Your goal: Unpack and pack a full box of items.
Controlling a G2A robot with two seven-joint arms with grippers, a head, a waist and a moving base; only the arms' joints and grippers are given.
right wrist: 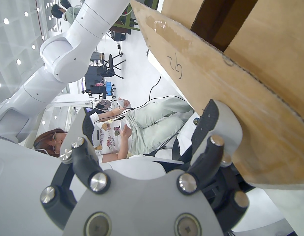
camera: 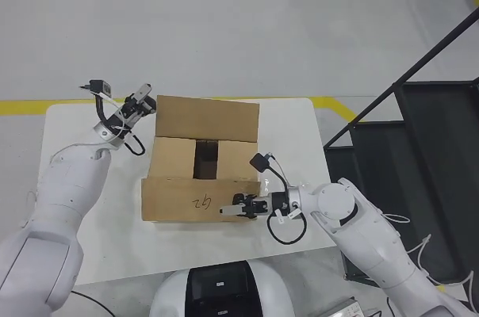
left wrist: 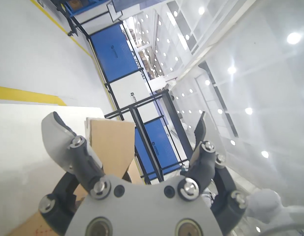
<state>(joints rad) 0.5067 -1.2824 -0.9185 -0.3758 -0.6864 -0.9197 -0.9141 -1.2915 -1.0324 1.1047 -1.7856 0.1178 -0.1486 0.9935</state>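
A brown cardboard box stands in the middle of the white table. Its far flap stands up and its near flap hangs forward. Two inner flaps lie almost closed, with a dark gap between them, and the contents are hidden. My left gripper is open at the box's far left corner, and the far flap's corner lies just beyond its fingers. My right gripper is open at the near flap's front face, one finger resting against the cardboard.
A black metal stair frame stands close to the table's right side. A yellow floor line runs behind the table. Bare table surface lies left of the box and along the front edge.
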